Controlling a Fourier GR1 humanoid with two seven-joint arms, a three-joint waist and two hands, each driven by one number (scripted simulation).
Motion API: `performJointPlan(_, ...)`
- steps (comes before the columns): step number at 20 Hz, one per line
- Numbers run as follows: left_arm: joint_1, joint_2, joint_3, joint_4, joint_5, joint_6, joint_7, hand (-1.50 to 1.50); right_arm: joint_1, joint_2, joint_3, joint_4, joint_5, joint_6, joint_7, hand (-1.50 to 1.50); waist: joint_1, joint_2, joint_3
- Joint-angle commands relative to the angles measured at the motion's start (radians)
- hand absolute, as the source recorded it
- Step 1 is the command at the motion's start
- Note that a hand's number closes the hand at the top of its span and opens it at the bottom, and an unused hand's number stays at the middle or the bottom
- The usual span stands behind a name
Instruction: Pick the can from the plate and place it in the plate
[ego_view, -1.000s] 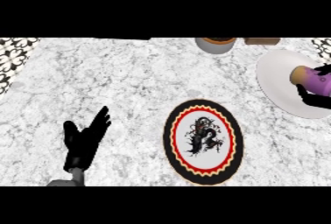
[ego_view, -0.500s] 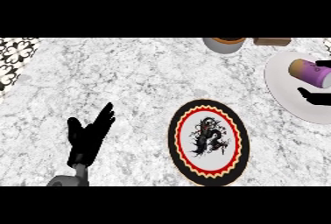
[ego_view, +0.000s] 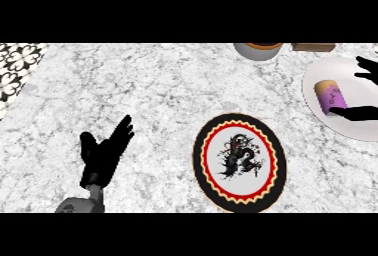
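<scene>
Can (ego_view: 330, 94) more exposed than half second back, lying on white plate (ego_view: 347, 129), far right. Right hand (ego_view: 359, 113) spread, straddling can, no longer pinching. Step, imo: release. Next: draw hand back, leave can on white plate. Left hand (ego_view: 102, 155) open, resting near left.

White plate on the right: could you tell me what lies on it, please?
A purple can lies on its side on the white plate. The right hand covers the can's near end, so that part is hidden.
</scene>
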Motion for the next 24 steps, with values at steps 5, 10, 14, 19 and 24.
performJointPlan(5, 0.014, 0.014, 0.011, -0.011, 0.015, -0.014, 0.01, 0.0, -0.032, -0.045, -0.15, 0.05, -0.15, 0.164, -0.076, -1.5, -0.012, -0.003, 0.001)
performJointPlan(10, -0.008, 0.008, 0.017, -0.004, 0.006, 0.005, 0.019, 0.0, -0.032, -0.113, -0.182, 0.097, -0.181, 0.296, -0.017, -1.5, -0.018, -0.004, 0.0)
performJointPlan(14, 0.02, 0.013, 0.027, -0.003, 0.011, 0.004, 0.007, 0.0, 0.049, -0.175, -0.177, 0.105, -0.183, 0.517, -0.09, -1.5, -0.04, -0.011, 0.001)
performJointPlan(19, 0.02, -0.005, 0.016, -0.002, -0.004, 0.025, 0.005, 0.0, 0.121, -0.22, -0.14, 0.075, -0.151, 0.632, -0.15, -1.5, -0.048, -0.01, 0.004)
performJointPlan(24, 0.023, 0.007, 0.025, -0.03, 0.004, 0.021, 0.02, 0.0, 0.175, -0.234, -0.1, 0.034, -0.118, 0.639, -0.179, -1.5, -0.048, -0.013, 0.004)
